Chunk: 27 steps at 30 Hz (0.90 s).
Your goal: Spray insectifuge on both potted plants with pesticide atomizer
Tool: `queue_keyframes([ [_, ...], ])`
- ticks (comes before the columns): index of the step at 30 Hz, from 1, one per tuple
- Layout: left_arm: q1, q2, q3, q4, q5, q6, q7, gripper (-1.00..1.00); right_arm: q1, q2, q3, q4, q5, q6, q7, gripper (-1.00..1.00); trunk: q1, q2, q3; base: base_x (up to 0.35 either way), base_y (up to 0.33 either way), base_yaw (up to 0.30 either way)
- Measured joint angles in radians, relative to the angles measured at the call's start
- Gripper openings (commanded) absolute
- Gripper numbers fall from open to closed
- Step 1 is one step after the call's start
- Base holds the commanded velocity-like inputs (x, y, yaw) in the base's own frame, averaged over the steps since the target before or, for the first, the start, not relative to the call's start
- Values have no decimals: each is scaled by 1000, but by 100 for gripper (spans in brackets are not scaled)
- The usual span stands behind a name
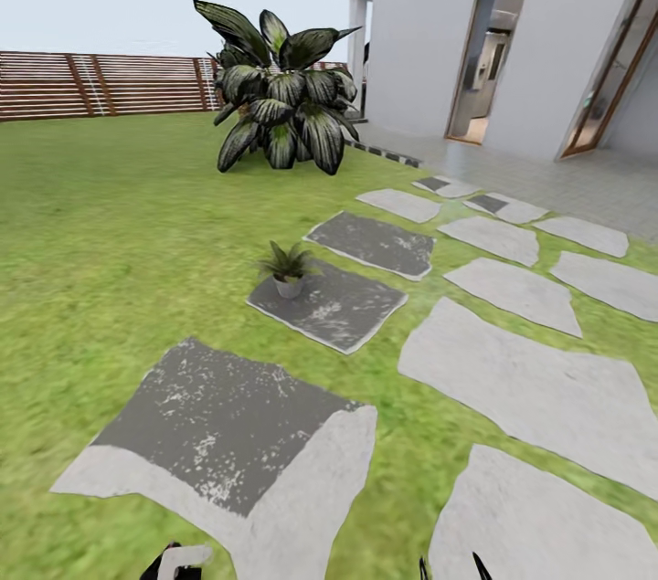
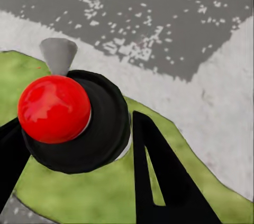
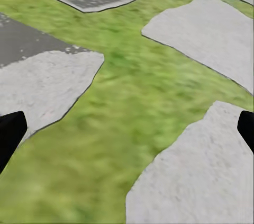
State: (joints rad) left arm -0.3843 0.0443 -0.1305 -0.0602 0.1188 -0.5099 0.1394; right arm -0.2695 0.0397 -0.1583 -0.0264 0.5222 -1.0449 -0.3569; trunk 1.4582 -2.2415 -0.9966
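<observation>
My left gripper is shut on the pesticide atomizer, whose round red tip and dark body sit between the black fingers, over grass and a stepping stone. The same gripper peeks in at the head view's lower edge. One potted plant, a small green rosette in a grey pot, stands on the corner of a dark stepping stone ahead. The second potted plant is out of view. My right gripper is open and empty above grass; its tips show low in the head view.
Grey stepping stones run across the lawn toward a white house with open doorways. A big striped, long-leaved plant stands behind the pot. A brown slatted fence closes the far left.
</observation>
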Motion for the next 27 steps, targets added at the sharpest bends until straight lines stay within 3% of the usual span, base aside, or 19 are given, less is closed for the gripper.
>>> queue_keyframes([
  [15, 0, 0, 0, 1, 0, 0, -1, -100, 0, 0, -1, 0, -6, 0, -3, 100, 0, 0, 0, 283, 224, 1],
  [27, 1, 0, 0, 0, -3, 0, -1, -100, 0, 0, -1, 0, -5, 0, -4, 100, 0, 0, 0, 323, 113, 0],
])
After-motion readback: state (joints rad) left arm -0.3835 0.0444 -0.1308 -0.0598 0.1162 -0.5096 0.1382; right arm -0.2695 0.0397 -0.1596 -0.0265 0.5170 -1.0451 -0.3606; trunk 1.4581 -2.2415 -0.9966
